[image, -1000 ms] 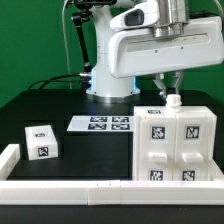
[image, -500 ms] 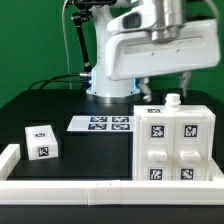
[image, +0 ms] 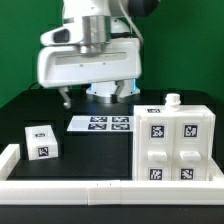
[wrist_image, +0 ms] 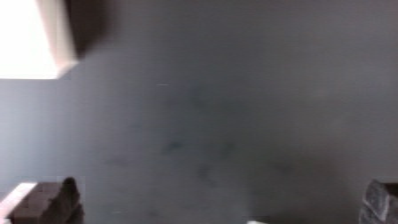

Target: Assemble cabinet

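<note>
One black table, green wall behind; the hand hangs with fingers apart.

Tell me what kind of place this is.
Probably a robotics lab test bench: a robot arm over a black table, a green backdrop, and a white cabinet with printed tags.

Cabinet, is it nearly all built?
Partly. The cabinet stands upright, its front showing two doors with two tags each. The gripper is open and holds nothing, above the table. One small tagged block lies apart on the exterior view's left, probably waiting to go in.
</note>
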